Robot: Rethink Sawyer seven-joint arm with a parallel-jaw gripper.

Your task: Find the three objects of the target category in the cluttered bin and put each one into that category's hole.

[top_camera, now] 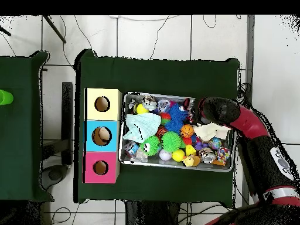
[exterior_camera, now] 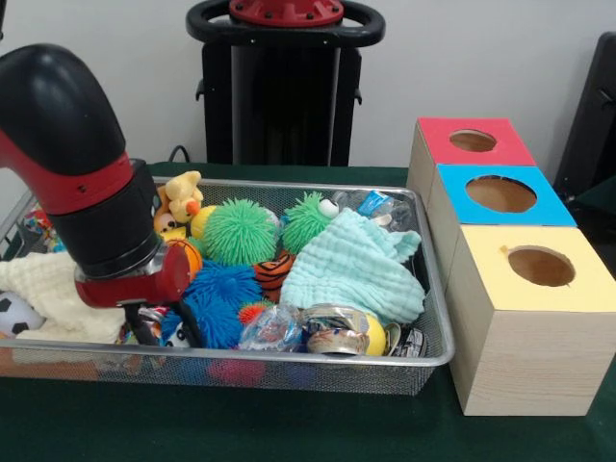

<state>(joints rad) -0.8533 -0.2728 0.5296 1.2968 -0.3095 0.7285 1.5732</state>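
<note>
A wire mesh bin [exterior_camera: 438, 358] [top_camera: 124, 159] is packed with toys. Inside lie two green spiky balls [exterior_camera: 240, 231] [top_camera: 171, 140], a blue spiky ball [exterior_camera: 221, 298] [top_camera: 177, 111], an orange striped ball [exterior_camera: 273, 272], a small basketball [top_camera: 187, 130], a yellow plush duck [exterior_camera: 182, 197], a mint cloth [exterior_camera: 354, 267] [top_camera: 142, 125] and crinkled wrappers [exterior_camera: 272, 329]. My gripper [exterior_camera: 162, 330] [top_camera: 197, 119] reaches down into the bin's left end in the front view, beside the blue spiky ball. The bin's near rim hides its tip. Three boxes have holes: red [exterior_camera: 473, 141] [top_camera: 100, 167], blue [exterior_camera: 500, 193] [top_camera: 101, 136], yellow [exterior_camera: 541, 266] [top_camera: 102, 104].
A cream cloth [exterior_camera: 48, 294] [top_camera: 212, 131] and a soccer ball [exterior_camera: 14, 314] lie under my arm. The table carries a dark green cover [exterior_camera: 289, 428]. A second green table [top_camera: 20, 117] holds a green object [top_camera: 4, 96].
</note>
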